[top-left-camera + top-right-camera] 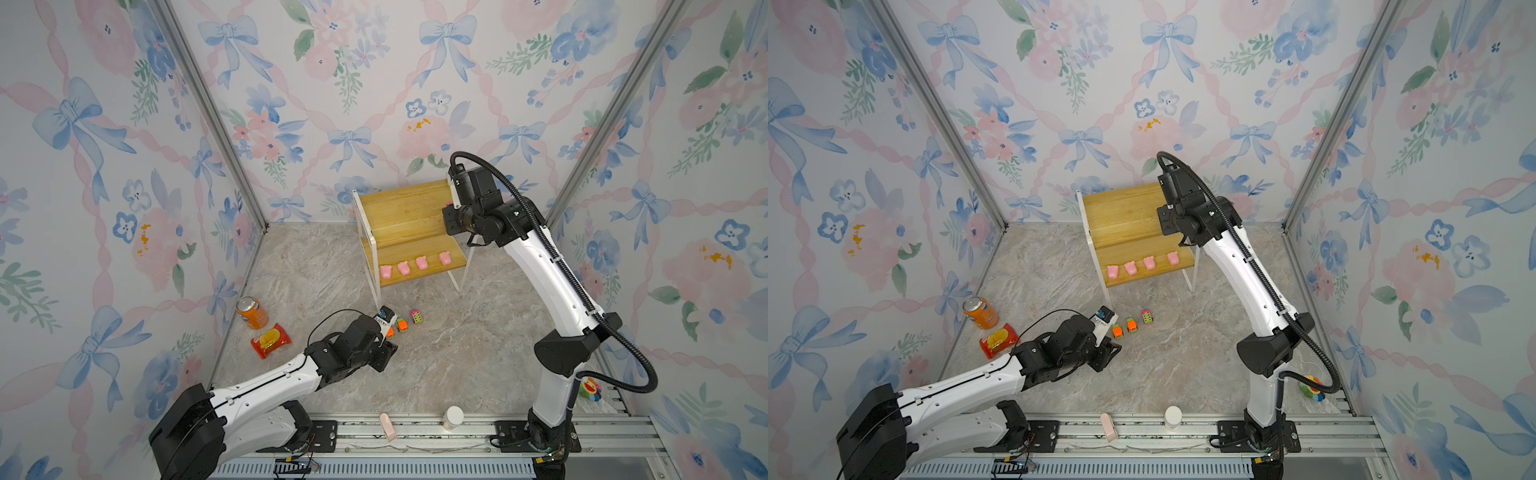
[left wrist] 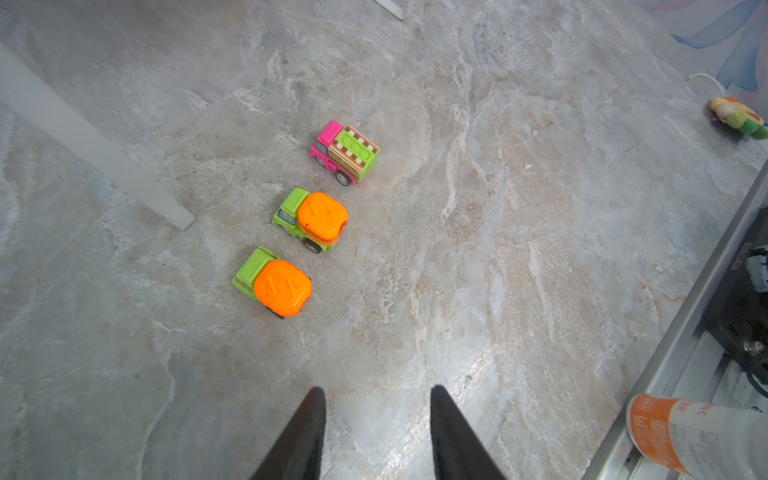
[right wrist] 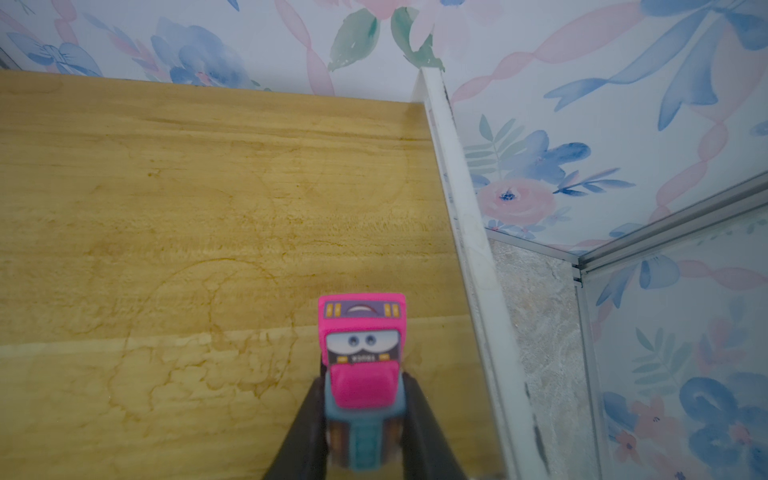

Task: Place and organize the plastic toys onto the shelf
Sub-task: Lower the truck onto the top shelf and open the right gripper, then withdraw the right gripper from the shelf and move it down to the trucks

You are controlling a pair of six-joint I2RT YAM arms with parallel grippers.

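Left wrist view: my left gripper (image 2: 376, 436) hangs over the marble table (image 2: 540, 249), its jaws apart and nothing between them. Just ahead stand three cars in a row, not touching: the near orange-and-green car (image 2: 273, 282), the second orange-and-green car (image 2: 311, 219), and then the pink-and-green truck (image 2: 344, 151). Farther, four pink pigs (image 1: 403, 268) sit in a line on the lower board of the shelf (image 1: 399, 208). Farthest, in the right wrist view, my right gripper (image 3: 363, 399) pinches the pink car (image 3: 361, 332) by its two sides over the upper board (image 3: 208, 187), near the white frame (image 3: 453, 166). Whether the wheels touch the wood, I cannot tell. I judge these toys light, hard and a little slippery. The wheels can roll, so I would hold the flat sides.
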